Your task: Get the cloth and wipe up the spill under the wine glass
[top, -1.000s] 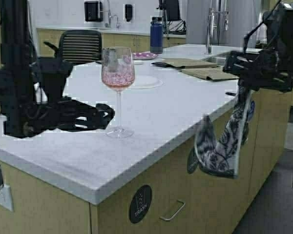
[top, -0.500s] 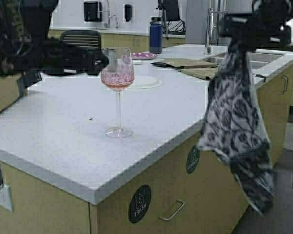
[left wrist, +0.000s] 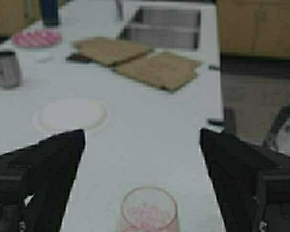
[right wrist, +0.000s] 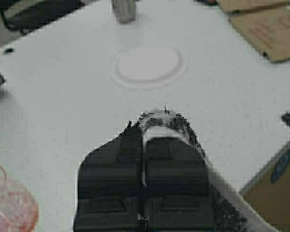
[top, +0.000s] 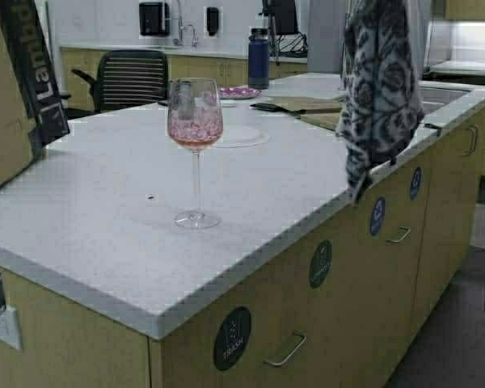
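Note:
The wine glass (top: 196, 153) stands upright on the white counter (top: 105, 242), with pink-red speckles in its bowl. Its rim shows in the left wrist view (left wrist: 149, 212). My left gripper (left wrist: 141, 137) is open wide and empty, high above the glass, and is out of the high view. My right gripper (right wrist: 144, 135) is shut on the top of the patterned cloth (right wrist: 166, 121). The cloth (top: 380, 89) hangs limp from above the picture's top, over the counter's right edge. A small dark speck (top: 151, 196) lies left of the glass foot.
Behind the glass are a white plate (top: 238, 136), flat brown paper bags or cardboard, a blue bottle (top: 259, 58), a steel cup (left wrist: 7, 70) and a sink (left wrist: 164, 26). A cardboard box (top: 4, 121) stands at the left. The counter drops off at the front and right.
Both arms have risen out of the high view. The right one has lifted the cloth from beside the cabinet front up over the counter's right edge.

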Available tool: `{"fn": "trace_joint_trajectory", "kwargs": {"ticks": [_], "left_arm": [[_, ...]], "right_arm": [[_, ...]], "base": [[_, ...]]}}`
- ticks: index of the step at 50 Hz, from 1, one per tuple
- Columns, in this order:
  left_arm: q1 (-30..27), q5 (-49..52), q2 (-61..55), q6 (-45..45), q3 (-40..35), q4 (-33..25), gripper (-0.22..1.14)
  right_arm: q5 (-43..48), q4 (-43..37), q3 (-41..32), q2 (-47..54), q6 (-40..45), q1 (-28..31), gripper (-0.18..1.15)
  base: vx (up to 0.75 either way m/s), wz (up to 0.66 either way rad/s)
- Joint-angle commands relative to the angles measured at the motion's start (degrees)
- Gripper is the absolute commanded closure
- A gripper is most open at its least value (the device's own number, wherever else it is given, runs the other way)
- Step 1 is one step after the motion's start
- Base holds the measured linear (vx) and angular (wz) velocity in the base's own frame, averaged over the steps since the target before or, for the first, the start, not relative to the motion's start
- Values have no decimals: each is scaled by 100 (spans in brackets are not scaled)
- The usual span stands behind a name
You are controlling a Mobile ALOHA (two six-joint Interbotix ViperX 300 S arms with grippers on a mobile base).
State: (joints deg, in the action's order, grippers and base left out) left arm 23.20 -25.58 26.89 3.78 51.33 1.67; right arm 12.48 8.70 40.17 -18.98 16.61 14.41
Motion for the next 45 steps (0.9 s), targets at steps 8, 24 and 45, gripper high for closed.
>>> {"fn": "trace_joint_trajectory", "kwargs": {"ticks": [8, 24, 45], "left_arm": [[18, 1257, 914, 114, -659, -167, -10], [18, 1380, 1292, 123, -571, -176, -10], [18, 1362, 1336, 105, -334, -185, -10]], "right_arm": [[-422, 79, -422, -738, -18, 35, 90], [-606, 132, -439, -1099, -18, 97, 90], [-563, 149, -272, -1107, -18, 97, 90]], "base": [[0, 0], [0, 0], [0, 0]]}}
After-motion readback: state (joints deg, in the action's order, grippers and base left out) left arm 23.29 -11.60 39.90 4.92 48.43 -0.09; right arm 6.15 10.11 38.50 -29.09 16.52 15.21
